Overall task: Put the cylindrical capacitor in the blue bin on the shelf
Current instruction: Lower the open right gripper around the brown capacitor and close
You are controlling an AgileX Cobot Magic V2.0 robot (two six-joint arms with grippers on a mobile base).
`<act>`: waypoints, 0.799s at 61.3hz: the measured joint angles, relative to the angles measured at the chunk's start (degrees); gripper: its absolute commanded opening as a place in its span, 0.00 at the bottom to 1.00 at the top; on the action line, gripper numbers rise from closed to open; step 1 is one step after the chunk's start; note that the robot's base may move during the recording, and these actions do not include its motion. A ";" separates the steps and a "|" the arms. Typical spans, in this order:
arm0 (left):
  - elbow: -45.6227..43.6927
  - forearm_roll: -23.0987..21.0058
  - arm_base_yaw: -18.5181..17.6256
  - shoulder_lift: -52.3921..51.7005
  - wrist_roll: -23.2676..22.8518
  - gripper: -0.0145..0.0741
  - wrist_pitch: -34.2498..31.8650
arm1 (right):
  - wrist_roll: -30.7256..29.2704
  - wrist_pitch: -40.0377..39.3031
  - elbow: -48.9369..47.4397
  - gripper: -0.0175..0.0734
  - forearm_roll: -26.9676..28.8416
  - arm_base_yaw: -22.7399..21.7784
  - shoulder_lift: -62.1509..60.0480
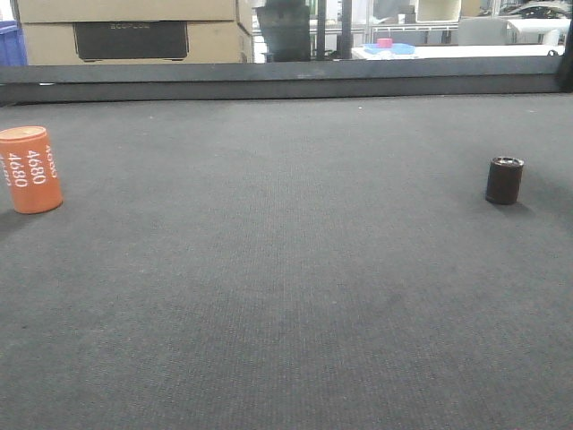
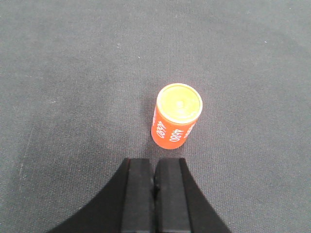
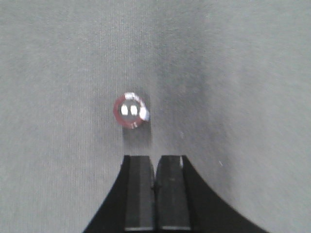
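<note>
The cylindrical capacitor stands upright on the dark grey mat at the right, small and dark with a silvery top rim. In the right wrist view its top shows from above, just ahead of my right gripper, which is shut and empty. My left gripper is shut and empty, hovering just behind the orange cylinder printed "4680". Only an edge of my right gripper shows in the front view. The blue bin is partly in view at the far left.
The orange "4680" cylinder stands at the mat's left edge. A dark raised ledge runs along the far side of the mat. Cardboard boxes and a white table with blue and pink items lie beyond.
</note>
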 measured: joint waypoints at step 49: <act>0.00 0.00 0.00 0.00 0.00 0.04 0.34 | 0.24 7.93 -14.01 0.29 -1.40 2.53 16.78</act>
